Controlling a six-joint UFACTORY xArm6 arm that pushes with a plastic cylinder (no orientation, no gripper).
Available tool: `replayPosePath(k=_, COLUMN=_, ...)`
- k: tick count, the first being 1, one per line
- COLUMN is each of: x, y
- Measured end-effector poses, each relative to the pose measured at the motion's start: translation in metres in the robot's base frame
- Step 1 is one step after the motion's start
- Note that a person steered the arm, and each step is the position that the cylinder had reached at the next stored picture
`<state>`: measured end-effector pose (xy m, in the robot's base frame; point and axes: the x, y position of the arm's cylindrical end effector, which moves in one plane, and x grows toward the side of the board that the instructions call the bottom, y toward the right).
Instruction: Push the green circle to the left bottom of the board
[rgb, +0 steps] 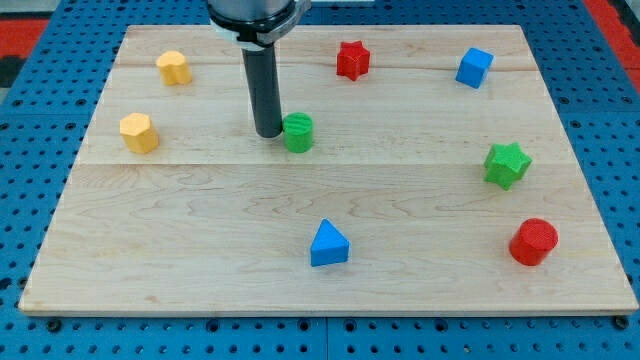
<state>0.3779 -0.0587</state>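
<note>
The green circle (298, 132), a short green cylinder, stands on the wooden board (200, 220) a little above its middle. My tip (268, 134) rests on the board just to the view's left of the green circle, touching or nearly touching its side. The dark rod rises from there to the view's top.
Two yellow blocks stand at the upper left (174, 67) and left (139, 132). A red star (352, 60) and a blue cube (475, 67) stand near the top edge. A green star (506, 164), a red cylinder (533, 241) and a blue triangle (329, 244) stand lower.
</note>
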Motion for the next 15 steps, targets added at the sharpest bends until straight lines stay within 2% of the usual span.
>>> replayPosePath(k=1, x=-0.047, y=0.001)
replayPosePath(k=2, x=-0.028, y=0.038)
replayPosePath(k=3, x=-0.006, y=0.05)
replayPosePath(k=4, x=0.006, y=-0.012)
replayPosePath(k=5, x=0.033, y=-0.023)
replayPosePath(k=6, x=-0.019, y=-0.007)
replayPosePath(k=7, x=0.037, y=0.02)
replayPosePath(k=9, x=0.068, y=-0.084)
replayPosePath(k=10, x=0.024, y=-0.057)
replayPosePath(k=11, x=0.054, y=-0.015)
replayPosePath(k=12, x=0.084, y=-0.058)
replayPosePath(k=13, x=0.092, y=-0.115)
replayPosePath(k=14, x=0.099, y=-0.128)
replayPosePath(k=15, x=0.136, y=-0.124)
